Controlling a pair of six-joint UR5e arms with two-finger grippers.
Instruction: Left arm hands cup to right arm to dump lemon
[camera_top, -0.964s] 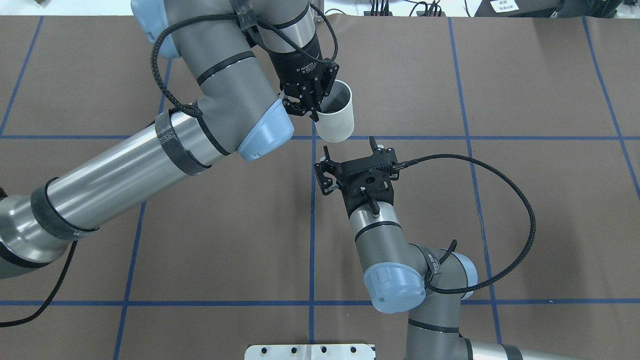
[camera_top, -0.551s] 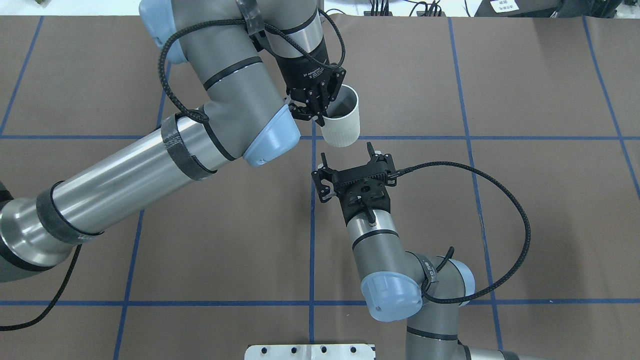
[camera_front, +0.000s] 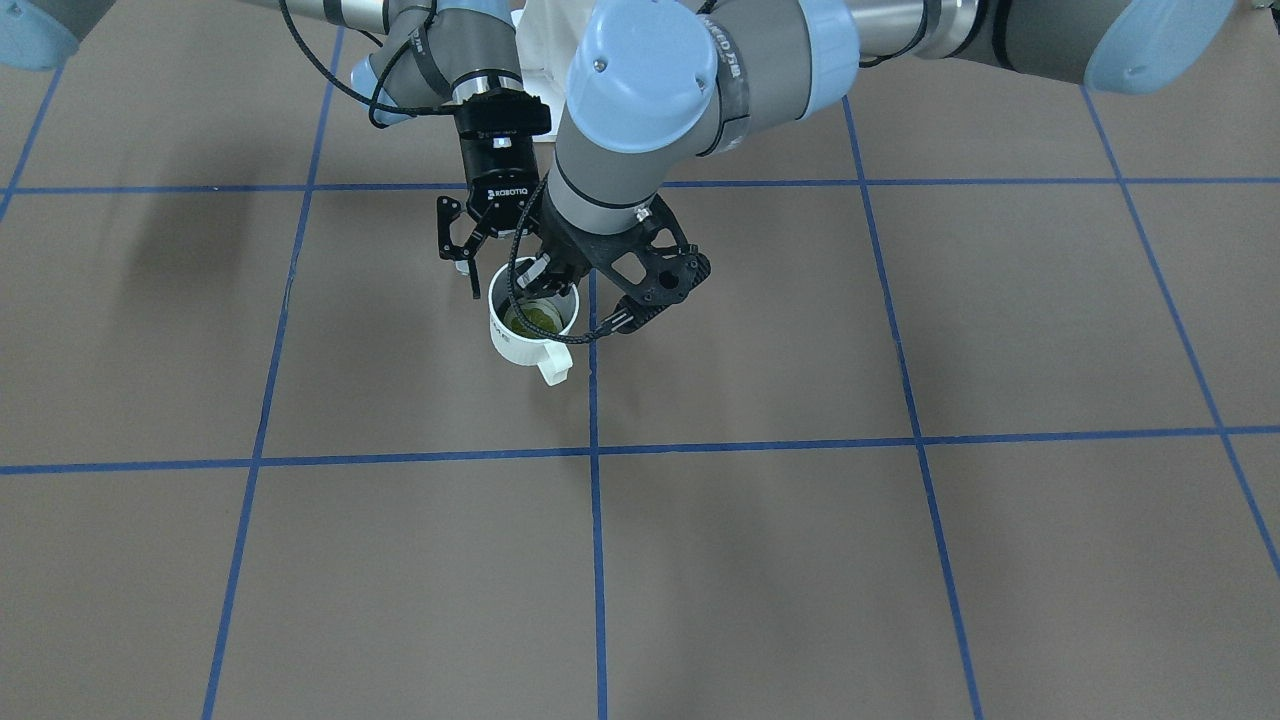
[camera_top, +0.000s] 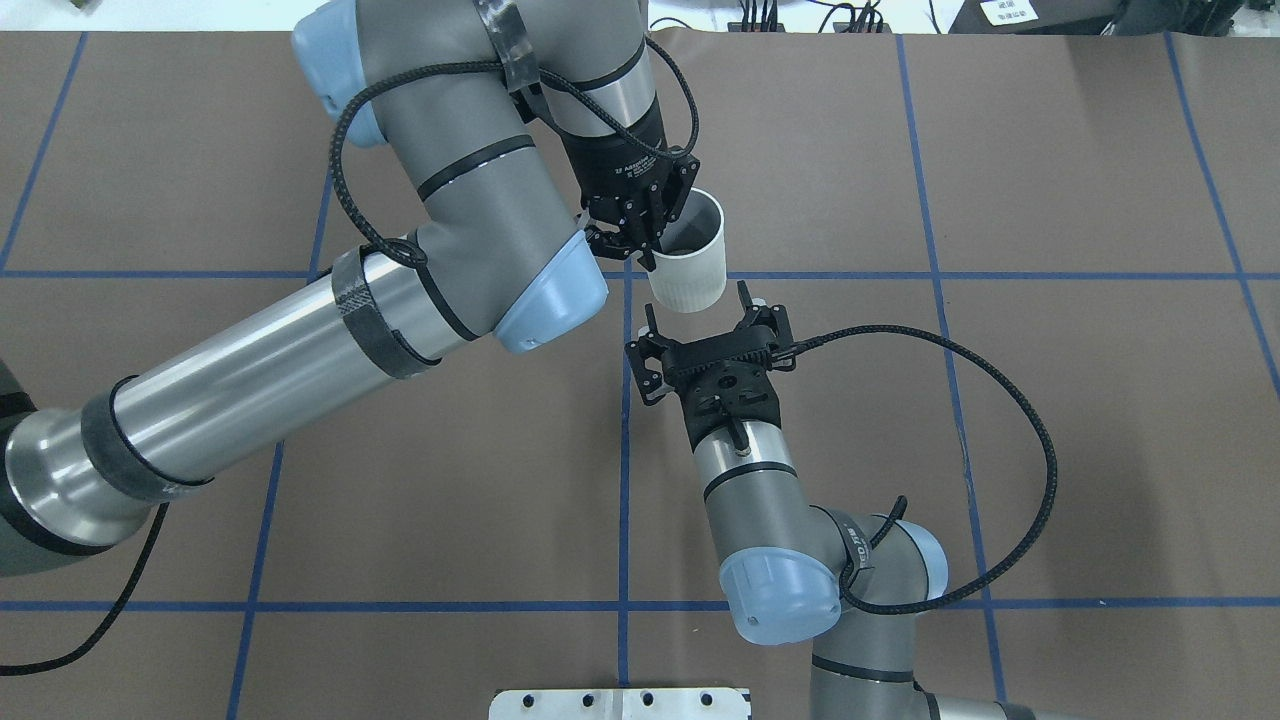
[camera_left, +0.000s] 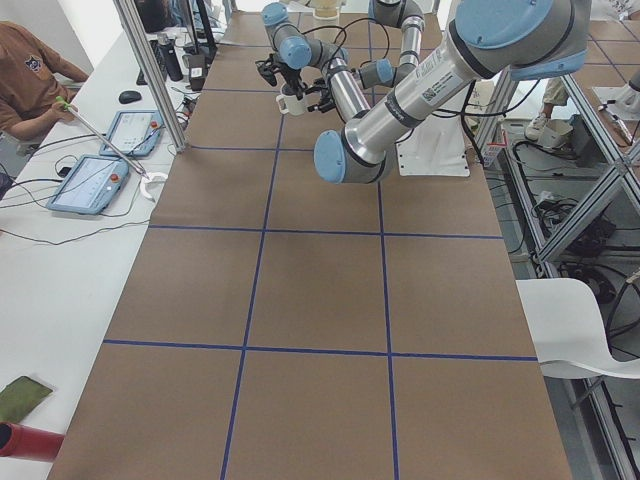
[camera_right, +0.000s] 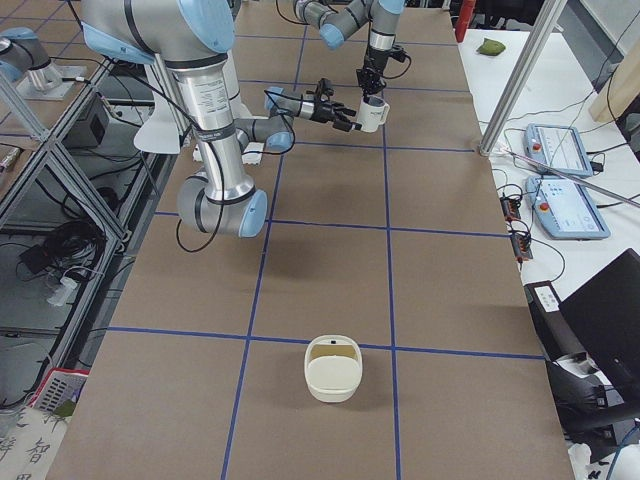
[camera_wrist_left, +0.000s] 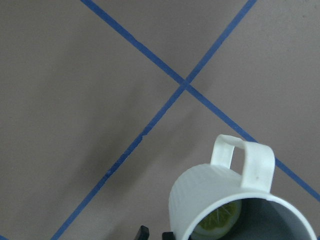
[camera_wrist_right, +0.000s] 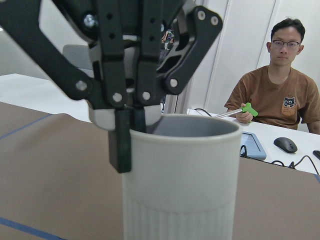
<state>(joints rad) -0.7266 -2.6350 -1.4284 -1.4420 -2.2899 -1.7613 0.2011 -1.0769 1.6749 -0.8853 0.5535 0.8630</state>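
The white cup (camera_top: 690, 272) hangs above the table, held at its rim by my left gripper (camera_top: 648, 245), which is shut on it with one finger inside and one outside. The lemon (camera_front: 535, 318) lies inside the cup (camera_front: 518, 345). The left wrist view shows the cup (camera_wrist_left: 210, 195), its squared handle pointing away, and the lemon (camera_wrist_left: 220, 226). My right gripper (camera_top: 697, 303) is open and empty, level with the cup's base, its fingers spread just short of it. The right wrist view shows the cup (camera_wrist_right: 180, 175) close ahead, with the left gripper (camera_wrist_right: 131, 125) on its rim.
A cream bowl (camera_right: 332, 368) stands on the brown mat far toward the table's right end. An operator (camera_wrist_right: 280, 95) sits at the white side bench with tablets (camera_left: 90, 183). Blue tape lines cross the mat.
My left arm has carried the cup to the right and nearer the right gripper, closing the gap. The right gripper stays open and has shifted only slightly.
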